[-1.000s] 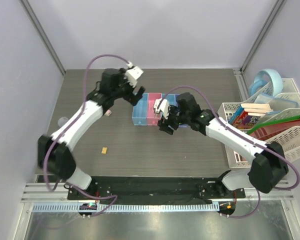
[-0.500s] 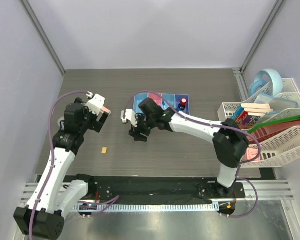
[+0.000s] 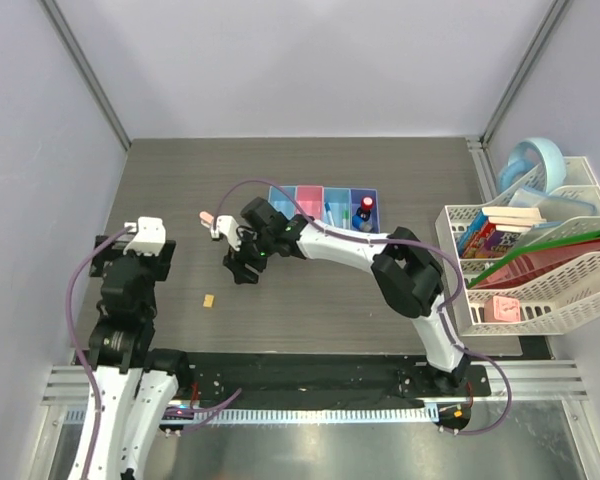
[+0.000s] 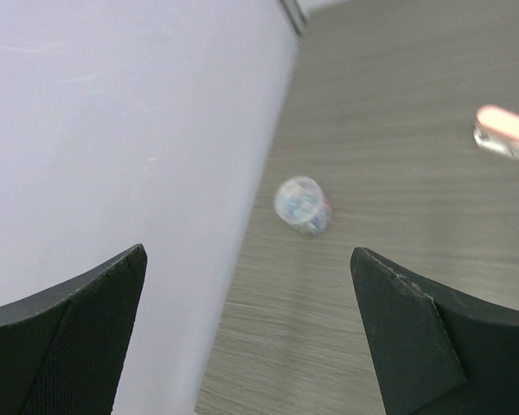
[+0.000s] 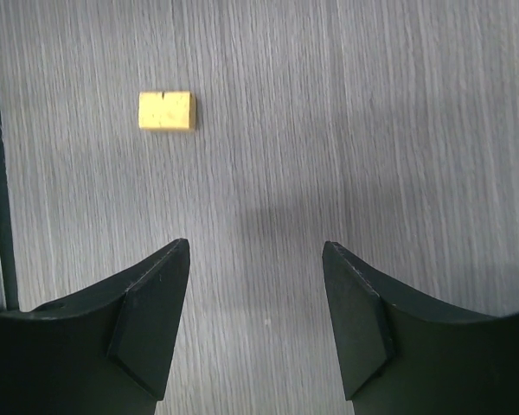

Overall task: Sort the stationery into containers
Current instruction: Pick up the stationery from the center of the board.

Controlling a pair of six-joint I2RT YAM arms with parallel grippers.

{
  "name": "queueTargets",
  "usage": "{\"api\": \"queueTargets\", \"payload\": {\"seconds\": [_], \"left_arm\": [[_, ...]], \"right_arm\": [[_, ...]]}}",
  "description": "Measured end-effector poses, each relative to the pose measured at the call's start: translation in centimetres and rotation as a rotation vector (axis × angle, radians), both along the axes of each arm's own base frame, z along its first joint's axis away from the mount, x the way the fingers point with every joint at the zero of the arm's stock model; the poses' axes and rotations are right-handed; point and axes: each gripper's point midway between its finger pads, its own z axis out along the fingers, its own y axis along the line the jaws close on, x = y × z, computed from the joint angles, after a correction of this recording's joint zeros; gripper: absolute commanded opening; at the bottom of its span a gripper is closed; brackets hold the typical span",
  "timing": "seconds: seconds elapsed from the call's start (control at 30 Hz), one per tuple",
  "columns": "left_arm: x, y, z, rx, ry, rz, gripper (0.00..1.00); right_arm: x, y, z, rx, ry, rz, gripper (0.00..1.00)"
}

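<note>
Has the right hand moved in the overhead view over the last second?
Yes. The right hand has shifted left, away from the bins and toward the tan block.

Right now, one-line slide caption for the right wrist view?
Right gripper, jaws open and empty, above the grey table, the tan block lying untouched ahead toward the frame's upper left.
</note>
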Motion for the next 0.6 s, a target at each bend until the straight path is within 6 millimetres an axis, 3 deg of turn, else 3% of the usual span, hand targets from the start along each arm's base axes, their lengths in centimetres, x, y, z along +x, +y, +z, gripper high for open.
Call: {"api": "queueTargets", "payload": {"seconds": [0.17,0.27,0.5,0.6], "left_arm": [[-3.7,1.4,5.2,0.003,-0.211,0.061,1.00],[-5.3,1.8,7.2,0.000,-0.279,0.076,1.00],[-8.1,2.5,8.5,-0.005,-0.312,0.108,1.00],[-8.8,2.6,8.8,-0.007,-0.307,0.115,1.00]], "right_arm": [[-0.9,2.4,-1.3,0.013,0.061,0.000,0.68],[-2.5,3.8,-2.4,0.008,0.080,0.024,0.68],[-6.7,6.4,-4.7,-0.016,0.124,0.081,0.68],[-7.6,7.0,-5.3,-0.023,0.128,0.092,0.69]]}}
